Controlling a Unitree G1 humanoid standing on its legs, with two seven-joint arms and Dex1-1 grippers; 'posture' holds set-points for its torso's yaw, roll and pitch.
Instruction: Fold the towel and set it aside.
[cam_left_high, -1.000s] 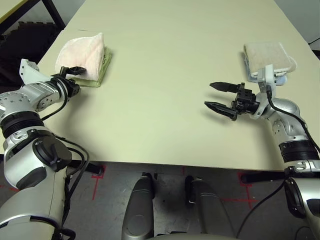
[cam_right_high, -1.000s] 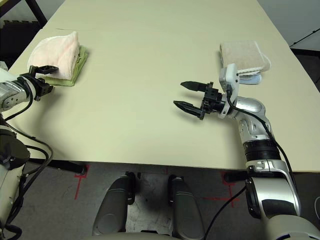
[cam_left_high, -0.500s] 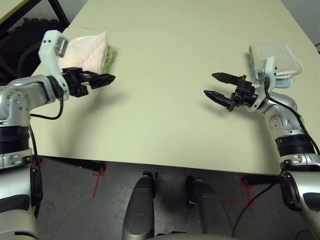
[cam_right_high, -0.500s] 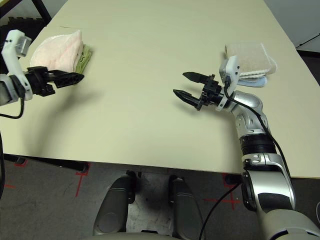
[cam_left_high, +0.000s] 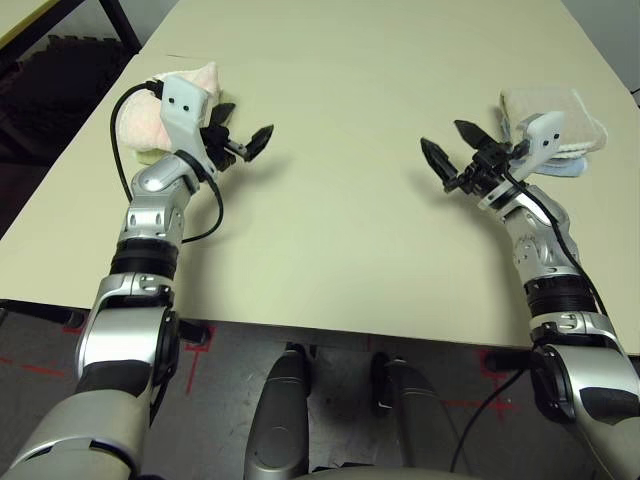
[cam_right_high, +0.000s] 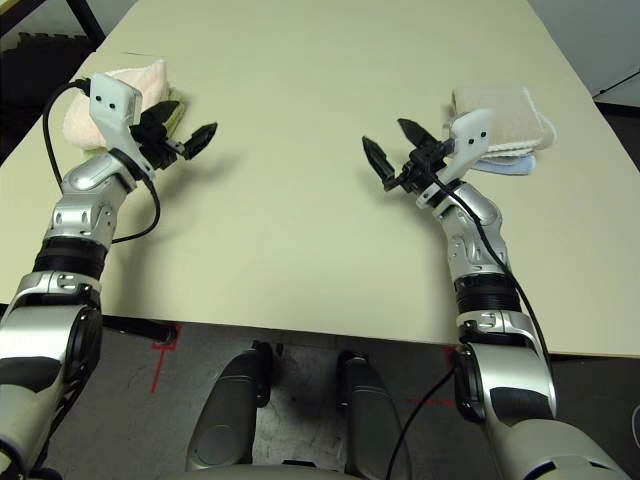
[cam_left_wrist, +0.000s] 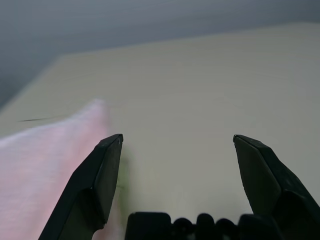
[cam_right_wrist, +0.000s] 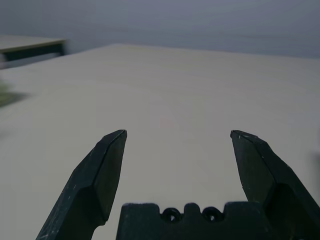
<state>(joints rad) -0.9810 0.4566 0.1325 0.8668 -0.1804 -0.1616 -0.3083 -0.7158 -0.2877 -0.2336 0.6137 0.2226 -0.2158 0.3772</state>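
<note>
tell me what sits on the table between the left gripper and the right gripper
Nothing: in the left eye view the stretch of table between the open left gripper and the open right gripper is bare.

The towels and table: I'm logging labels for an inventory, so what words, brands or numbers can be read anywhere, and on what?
None: no readable text on the pink towel, the beige towel, the table or either gripper.
</note>
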